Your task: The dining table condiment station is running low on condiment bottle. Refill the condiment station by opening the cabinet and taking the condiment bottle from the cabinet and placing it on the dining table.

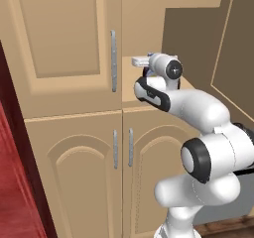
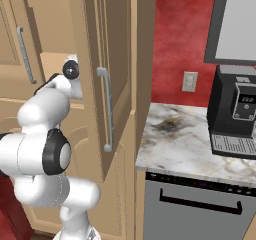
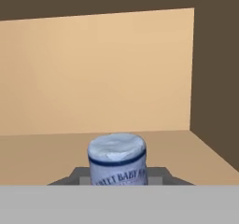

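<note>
Condiment bottle (image 3: pixel 117 160) upright on cabinet (image 1: pixel 64 83) shelf; hand (image 3: pixel 119 175) apparently pinched around it, fingertips barely visible.

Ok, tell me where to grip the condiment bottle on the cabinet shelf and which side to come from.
Grip the condiment bottle on its round body just below the cap, coming in level from the open front of the cabinet. It stands upright, with walls behind and to one side, so the front is free. The gripper sits so now, fingers against both sides.
</note>
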Robot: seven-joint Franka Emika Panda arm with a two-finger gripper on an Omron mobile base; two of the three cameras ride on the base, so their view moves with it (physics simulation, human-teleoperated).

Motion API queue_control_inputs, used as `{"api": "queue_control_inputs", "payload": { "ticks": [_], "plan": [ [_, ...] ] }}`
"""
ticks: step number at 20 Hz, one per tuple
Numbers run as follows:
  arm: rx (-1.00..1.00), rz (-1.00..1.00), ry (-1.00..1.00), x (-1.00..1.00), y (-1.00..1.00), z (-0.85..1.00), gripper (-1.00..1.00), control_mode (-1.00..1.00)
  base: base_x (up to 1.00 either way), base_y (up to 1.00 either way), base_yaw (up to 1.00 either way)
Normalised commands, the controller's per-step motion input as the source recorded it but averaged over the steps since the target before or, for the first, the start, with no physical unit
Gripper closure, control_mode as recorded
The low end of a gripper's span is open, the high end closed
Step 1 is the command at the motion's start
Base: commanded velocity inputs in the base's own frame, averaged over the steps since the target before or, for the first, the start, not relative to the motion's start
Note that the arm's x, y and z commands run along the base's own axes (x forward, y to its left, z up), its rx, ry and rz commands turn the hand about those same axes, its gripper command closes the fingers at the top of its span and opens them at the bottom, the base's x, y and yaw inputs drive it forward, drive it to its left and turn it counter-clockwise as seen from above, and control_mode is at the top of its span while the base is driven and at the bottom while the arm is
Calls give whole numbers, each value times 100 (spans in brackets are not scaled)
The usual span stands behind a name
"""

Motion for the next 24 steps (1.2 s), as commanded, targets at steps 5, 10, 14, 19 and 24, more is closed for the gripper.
{"api": "queue_control_inputs", "payload": {
  "ticks": [5,10,14,19,24],
  "plan": [
    [0,0,0,-13,0,0,100,-100,0,0,0],
    [0,0,-1,-70,0,0,100,-100,0,0,0],
    [0,0,0,-81,3,37,100,-100,0,0,0],
    [0,0,0,-76,0,74,100,-100,0,0,0],
    [0,0,9,-83,6,51,100,-100,0,0,0]
  ]
}}
